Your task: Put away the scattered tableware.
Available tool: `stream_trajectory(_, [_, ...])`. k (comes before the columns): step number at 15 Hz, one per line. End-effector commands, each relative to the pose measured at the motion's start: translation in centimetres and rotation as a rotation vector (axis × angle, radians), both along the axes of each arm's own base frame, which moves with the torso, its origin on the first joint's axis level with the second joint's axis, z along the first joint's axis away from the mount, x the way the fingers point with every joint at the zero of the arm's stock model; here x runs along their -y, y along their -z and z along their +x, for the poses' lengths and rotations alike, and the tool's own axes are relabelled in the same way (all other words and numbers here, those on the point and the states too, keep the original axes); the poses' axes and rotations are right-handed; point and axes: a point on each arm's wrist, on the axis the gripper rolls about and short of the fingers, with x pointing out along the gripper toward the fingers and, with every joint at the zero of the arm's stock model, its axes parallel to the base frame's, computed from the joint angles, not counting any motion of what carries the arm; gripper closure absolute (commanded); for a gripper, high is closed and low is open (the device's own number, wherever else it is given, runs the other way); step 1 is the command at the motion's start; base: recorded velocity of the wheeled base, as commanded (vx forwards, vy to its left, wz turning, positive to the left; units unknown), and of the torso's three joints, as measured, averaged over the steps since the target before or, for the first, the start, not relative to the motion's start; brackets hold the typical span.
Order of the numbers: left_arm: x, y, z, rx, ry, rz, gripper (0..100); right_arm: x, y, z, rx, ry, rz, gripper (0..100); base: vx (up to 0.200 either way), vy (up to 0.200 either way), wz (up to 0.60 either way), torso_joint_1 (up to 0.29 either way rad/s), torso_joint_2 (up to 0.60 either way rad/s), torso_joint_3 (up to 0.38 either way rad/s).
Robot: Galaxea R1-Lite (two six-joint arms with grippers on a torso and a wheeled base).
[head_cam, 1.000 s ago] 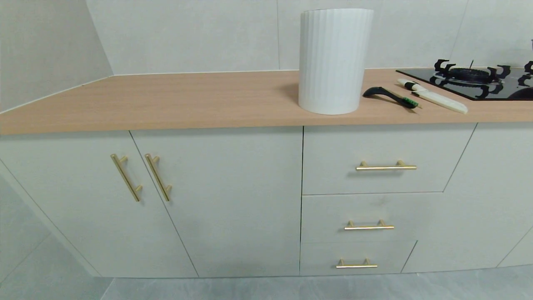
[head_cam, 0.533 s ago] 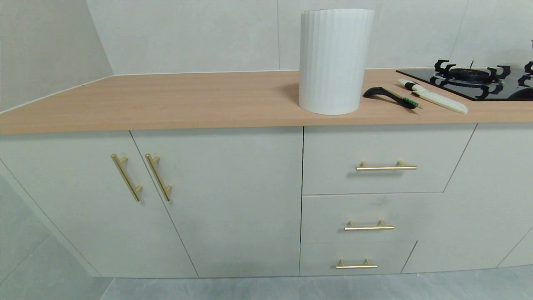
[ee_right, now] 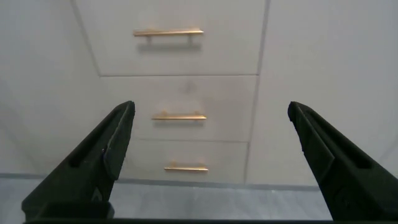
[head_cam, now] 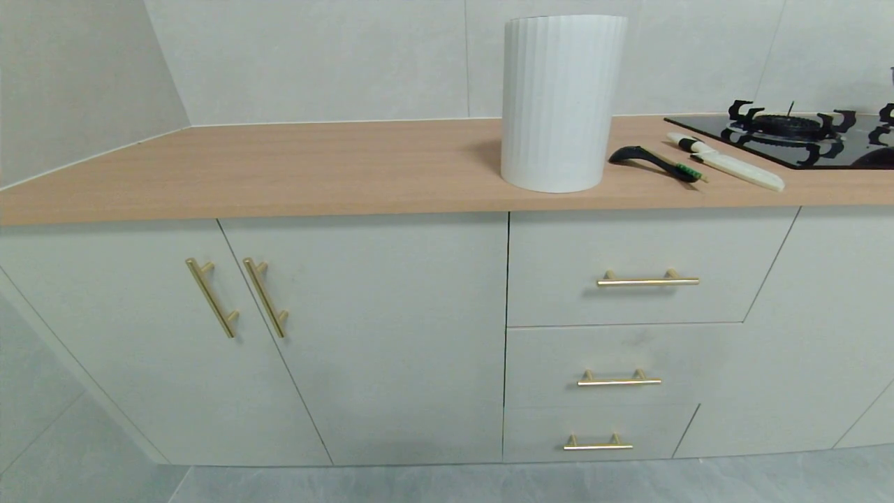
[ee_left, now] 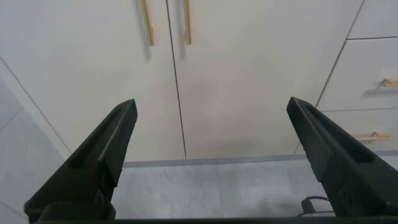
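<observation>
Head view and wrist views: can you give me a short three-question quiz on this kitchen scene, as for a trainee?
1. True or false: the left gripper holds a cup.
2. How many drawer handles show in the head view? A two, B three, C five.
3. Fill in: the black utensil and white knife lie between the white ribbed container and the ___.
Key: 1 false; 2 B; 3 hob.
</observation>
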Motion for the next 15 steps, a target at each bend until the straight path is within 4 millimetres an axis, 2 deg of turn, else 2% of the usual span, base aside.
stream_trajectory(1, [0.0, 0.0, 0.0, -0.001, 0.0, 0.0, 0, -0.1, -0.9, 1.2, -0.11, -0.048, 0.014, 0, 0.0, 0.0, 0.0, 0.0, 0.0, 0.0])
stream_trajectory(3, [0.0, 0.0, 0.0, -0.001, 0.0, 0.0, 0, -0.2, -1.4, 2.3, -0.205, -0.09, 0.013, 0, 0.0, 0.0, 0.0, 0.0, 0.0, 0.0])
stream_trajectory(6, [0.0, 0.0, 0.0, -0.001, 0.0, 0.0, 0, -0.3, -3.5, 5.0, -0.341, -0.14, 0.016, 0, 0.0, 0.0, 0.0, 0.0, 0.0, 0.0])
stream_trajectory(9, [0.0, 0.0, 0.0, -0.001, 0.0, 0.0, 0, -1.0, -5.7, 8.9, -0.478, -0.219, -0.004, 0, 0.0, 0.0, 0.0, 0.0, 0.0, 0.0])
stream_trajectory(10, [0.0, 0.0, 0.0, -0.001, 0.0, 0.0, 0, -1.2, -6.1, 9.8, -0.504, -0.239, -0.01, 0, 0.0, 0.0, 0.0, 0.0, 0.0, 0.0])
stream_trajectory(14, [0.0, 0.0, 0.0, -0.001, 0.0, 0.0, 0, -2.5, -8.8, 15.5, -0.578, -0.276, -0.036, 0, 0.0, 0.0, 0.0, 0.0, 0.0, 0.0])
stream_trajectory(15, [0.0, 0.0, 0.0, -0.001, 0.0, 0.0, 0, -2.6, -9.0, 15.8, -0.576, -0.276, -0.037, 0, 0.0, 0.0, 0.0, 0.0, 0.0, 0.0])
